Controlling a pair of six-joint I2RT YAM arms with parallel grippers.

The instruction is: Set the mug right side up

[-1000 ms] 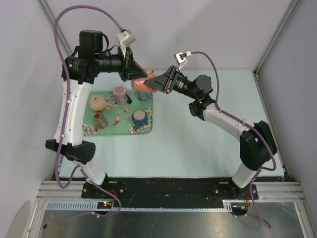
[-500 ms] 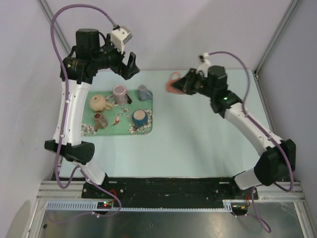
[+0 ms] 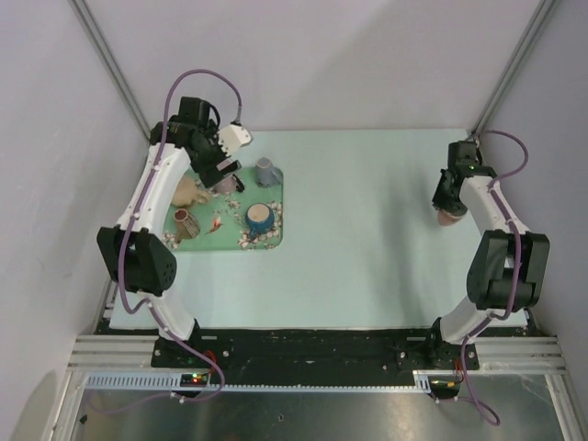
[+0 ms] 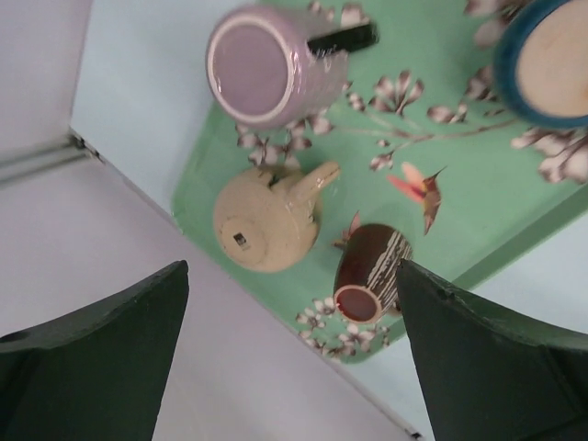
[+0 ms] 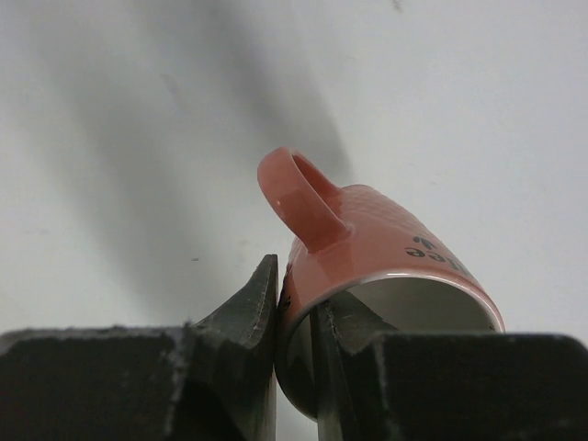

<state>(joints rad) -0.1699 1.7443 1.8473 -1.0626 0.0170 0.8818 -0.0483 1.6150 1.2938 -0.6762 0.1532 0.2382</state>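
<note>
My right gripper (image 5: 296,296) is shut on the rim of the salmon-pink mug (image 5: 367,239), one finger inside the mouth and one outside beside the handle. The mug's mouth faces the wrist camera, above bare table. In the top view the mug (image 3: 449,218) shows just below the right gripper (image 3: 448,204) near the table's right edge. My left gripper (image 4: 289,276) is open and holds nothing. It hangs over the left part of the green tray (image 4: 478,197). In the top view the left gripper (image 3: 223,173) is above the middle of the tray's (image 3: 280,207) far edge.
On the flowered tray are a purple mug (image 4: 266,64) bottom up, a cream teapot (image 4: 266,216), a brown striped cup (image 4: 372,271), a blue cup (image 3: 259,218) and a small grey mug (image 3: 266,171). Walls close in left, back and right.
The left gripper let go of the pink mug, opened wide and swung down over the tray. The right arm carried the mug from the back middle to the far right.
</note>
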